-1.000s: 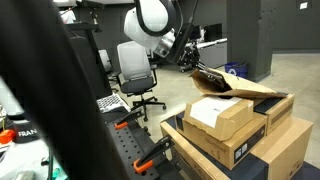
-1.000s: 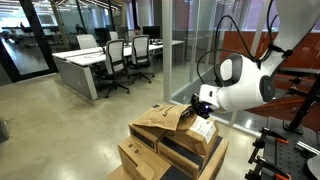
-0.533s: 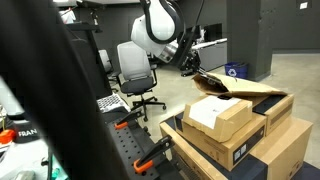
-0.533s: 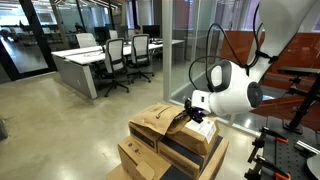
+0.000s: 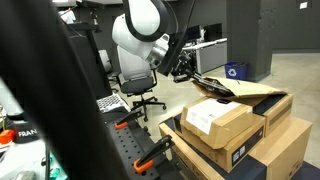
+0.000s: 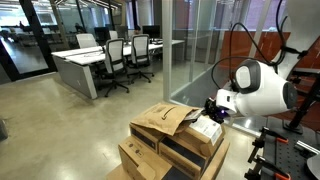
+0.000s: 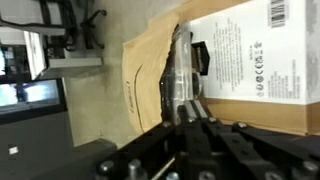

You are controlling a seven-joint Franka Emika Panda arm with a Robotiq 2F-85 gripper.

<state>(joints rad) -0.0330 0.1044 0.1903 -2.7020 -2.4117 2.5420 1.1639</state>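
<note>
Brown paper mailer bag (image 7: 150,85) lies straight ahead of the claw (image 7: 190,128) in the wrist view, its long edge running from bottom centre toward the frame top, with a white-labelled box (image 7: 245,45) at upper right. Claw is clenched, apparently pinching the clear plastic package sticking out of the bag. In an exterior view the bag sits atop the stacked boxes (image 5: 240,140), right of centre.

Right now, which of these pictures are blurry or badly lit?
In the wrist view the gripper pinching the clear plastic package from the brown paper bag is dark and soft, too near the lens, while the white printed label looks sharper; in an exterior view a black frame, out of focus, fills the left foreground before sharper cardboard boxes; in an exterior view the glass wall carries pale reflections.
</note>
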